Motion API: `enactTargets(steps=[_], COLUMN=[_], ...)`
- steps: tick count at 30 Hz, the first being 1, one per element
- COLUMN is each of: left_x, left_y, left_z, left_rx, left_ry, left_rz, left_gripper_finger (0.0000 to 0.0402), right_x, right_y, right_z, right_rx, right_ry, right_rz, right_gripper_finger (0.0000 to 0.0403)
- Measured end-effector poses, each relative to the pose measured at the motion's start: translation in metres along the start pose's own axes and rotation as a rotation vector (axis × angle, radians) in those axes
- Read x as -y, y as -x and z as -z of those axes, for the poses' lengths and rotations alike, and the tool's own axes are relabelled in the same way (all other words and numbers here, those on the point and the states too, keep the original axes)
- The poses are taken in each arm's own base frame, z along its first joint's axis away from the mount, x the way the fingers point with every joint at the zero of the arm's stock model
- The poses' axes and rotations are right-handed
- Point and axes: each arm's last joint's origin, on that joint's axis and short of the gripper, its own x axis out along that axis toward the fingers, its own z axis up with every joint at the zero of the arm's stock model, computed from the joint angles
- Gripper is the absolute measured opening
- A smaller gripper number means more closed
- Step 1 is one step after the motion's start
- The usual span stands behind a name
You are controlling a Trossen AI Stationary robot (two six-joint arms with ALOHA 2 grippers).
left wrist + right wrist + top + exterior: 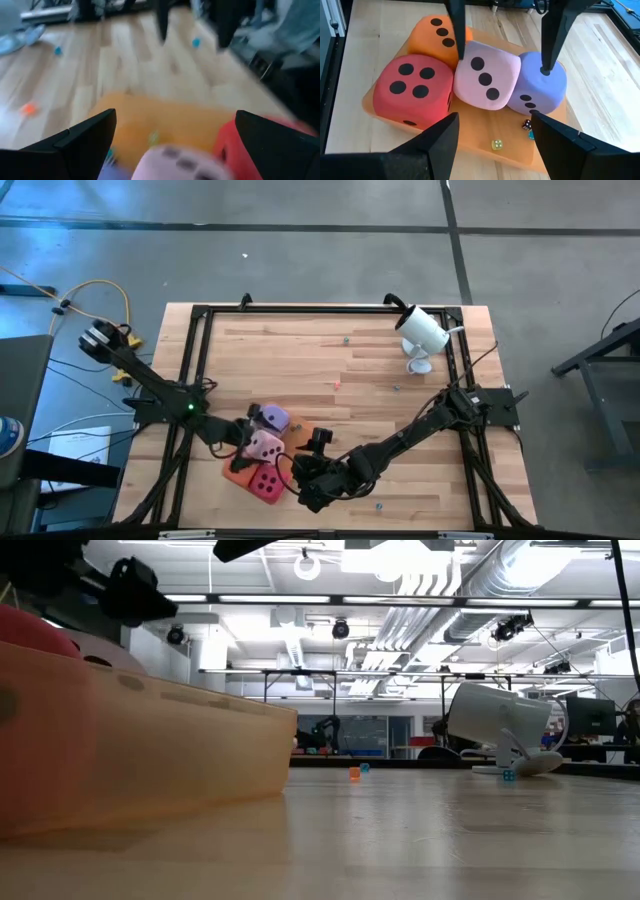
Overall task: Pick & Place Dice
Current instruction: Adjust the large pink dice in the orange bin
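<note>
Dice sit packed together on the orange tray (485, 145): magenta die (412, 92), pink die (487, 82), purple die (540, 90), orange die (432, 32). My left gripper (502, 30) straddles pink, fingers wide; right gripper (492, 132) hovers near, fingers parted, empty. Closing could drag neighbours along.

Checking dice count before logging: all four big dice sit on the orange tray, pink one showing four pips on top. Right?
Not quite. In the right wrist view the pink die shows three pips on top; the four-pip face belongs to the magenta die. All four do sit on the orange tray.
</note>
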Motion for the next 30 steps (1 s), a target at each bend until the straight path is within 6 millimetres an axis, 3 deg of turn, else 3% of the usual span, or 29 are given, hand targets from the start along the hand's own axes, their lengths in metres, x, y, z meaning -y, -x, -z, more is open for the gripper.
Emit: enactTargets(steps=[6, 11, 23, 30], left_x=[-0.013, -0.011, -0.008, -0.02], left_y=[0.015, 0.011, -0.023, -0.045], left_z=[0.016, 0.019, 0.038, 0.045], left_rx=[-0.168, -0.182, -0.242, -0.272], left_ry=[0.027, 0.051, 0.091, 0.126], left_rz=[-0.21, -0.22, -0.23, -0.137], left_gripper_finger=[0.0397, 0.0397, 0.0397, 0.0397], right_x=[0.0, 0.0, 0.001, 0.001], right_y=[0.0, 0.0, -0.009, -0.008], right_z=[0.0, 0.0, 0.0, 0.0], right_rx=[0.0, 0.0, -0.016, -0.014], right_ry=[0.0, 0.0, -0.018, -0.013], right_rz=[0.0, 0.0, -0.035, -0.036], right_gripper_finger=[0.0239, 0.0239, 0.0239, 0.0239])
